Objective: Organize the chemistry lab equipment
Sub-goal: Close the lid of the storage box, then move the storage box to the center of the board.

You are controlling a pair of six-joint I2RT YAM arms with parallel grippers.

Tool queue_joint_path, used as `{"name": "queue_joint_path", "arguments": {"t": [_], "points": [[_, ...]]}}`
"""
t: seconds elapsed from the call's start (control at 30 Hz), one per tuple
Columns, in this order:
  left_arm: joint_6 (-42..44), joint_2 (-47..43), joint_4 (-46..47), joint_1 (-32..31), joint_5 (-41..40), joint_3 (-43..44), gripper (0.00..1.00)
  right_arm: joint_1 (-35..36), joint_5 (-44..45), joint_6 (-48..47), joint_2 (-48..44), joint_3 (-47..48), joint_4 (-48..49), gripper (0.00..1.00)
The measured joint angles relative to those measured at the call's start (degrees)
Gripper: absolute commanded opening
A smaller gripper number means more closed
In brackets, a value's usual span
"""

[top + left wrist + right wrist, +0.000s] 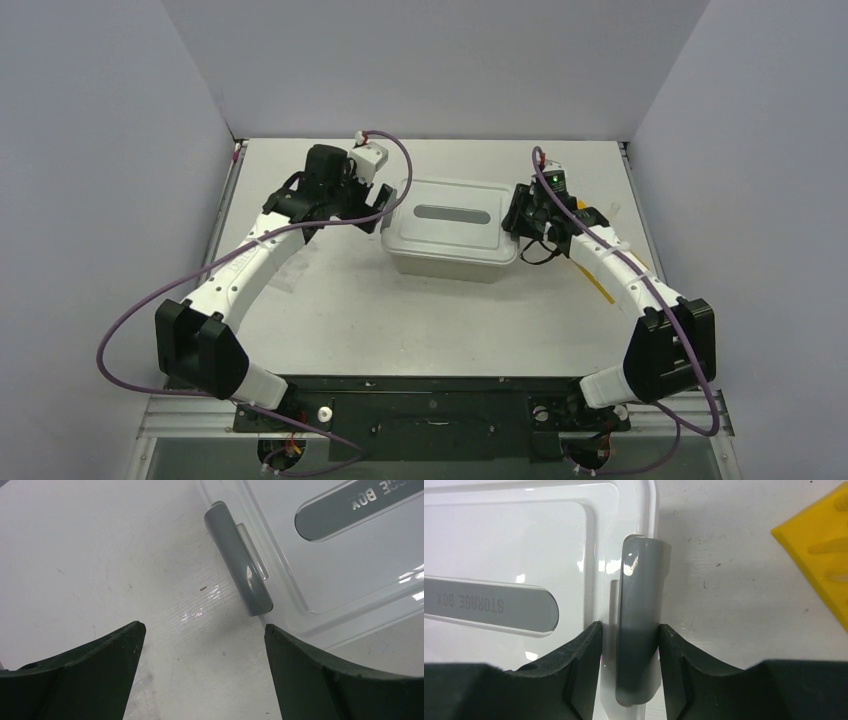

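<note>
No beakers, vials, tubes, forceps, brush or spatula show in any view. A beige storage tub with a white lid (pixel 450 215) stands in the middle of the table. My left gripper (pixel 385 205) is open and empty just left of the tub. In the left wrist view it (pixel 202 627) hovers over bare table beside the lid's left grey latch (pixel 239 565), which lies flat against the lid. My right gripper (pixel 515 222) is at the tub's right end. In the right wrist view it (pixel 630 626) is shut on the right grey latch (pixel 639 595).
A yellow plastic piece (pixel 824 555) lies on the table right of the tub, also seen under the right arm (pixel 600 283). A clear plastic sheet (pixel 145 690) lies by the left gripper. Grey walls close in the table on three sides.
</note>
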Motion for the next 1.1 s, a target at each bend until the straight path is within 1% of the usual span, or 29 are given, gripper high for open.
{"name": "queue_joint_path", "arguments": {"t": [0.03, 0.1, 0.13, 0.23, 0.27, 0.4, 0.47, 0.53, 0.6, 0.73, 0.83, 1.0, 1.07, 1.1], "points": [[0.0, 0.04, 0.02, 0.0, -0.09, 0.0, 0.88, 0.48, 0.96, -0.44, 0.35, 0.63, -0.7, 0.13], [0.0, 0.13, 0.04, 0.0, -0.13, 0.0, 0.88, 1.14, 2.34, -0.76, 0.94, 1.62, -1.77, 0.03], [0.0, 0.24, 0.02, 0.0, -0.13, 0.0, 0.88, 1.44, 3.1, -0.98, 1.33, 2.25, -2.34, 0.02], [-0.02, 0.7, 0.04, 0.0, -0.17, 0.0, 0.91, 2.36, 4.96, -1.77, 2.38, 3.69, -3.13, 0.02], [-0.04, 0.85, 0.04, 0.0, -0.17, 0.0, 0.99, 2.56, 5.31, -1.99, 2.67, 4.07, -3.23, 0.03], [-0.81, 1.09, 0.22, 0.33, -0.11, 0.0, 0.97, 3.74, 6.6, -2.29, 5.73, 7.43, -4.07, 0.05], [-1.49, 1.38, 0.81, 0.94, -0.07, -0.02, 0.97, 4.52, 7.04, -2.27, 7.96, 9.75, -4.24, 0.23], [-2.43, 1.9, 1.73, 2.21, 0.46, -0.07, 0.97, 5.57, 7.34, -2.03, 10.29, 12.33, -4.55, 0.69], [-3.87, 2.14, 3.37, 4.33, 1.64, -0.81, 0.97, 6.45, 8.13, -2.05, 11.96, 14.29, -4.7, 0.81], [-6.91, 2.19, 7.34, 8.76, 2.6, -3.89, 0.97, 6.36, 8.46, -1.62, 11.52, 14.49, -5.16, 0.84], [-9.22, 2.19, 11.39, 10.58, 2.36, -6.78, 0.96, 5.11, 8.04, -1.49, 8.74, 13.0, -3.8, 0.84], [-12.44, 2.25, 19.32, 12.07, 0.48, -11.39, 0.97, -2.32, 7.56, -0.13, 0.52, 6.51, 2.1, 0.85], [-13.62, 2.49, 23.26, 13.18, -0.2, -13.27, 0.96, -5.27, 8.7, 0.35, -0.59, 4.48, 5.07, 0.85], [-14.12, 2.67, 26.67, 13.92, -0.72, -14.93, 0.96, -6.8, 9.77, 0.52, -0.68, 2.89, 7.32, 0.85]]}}
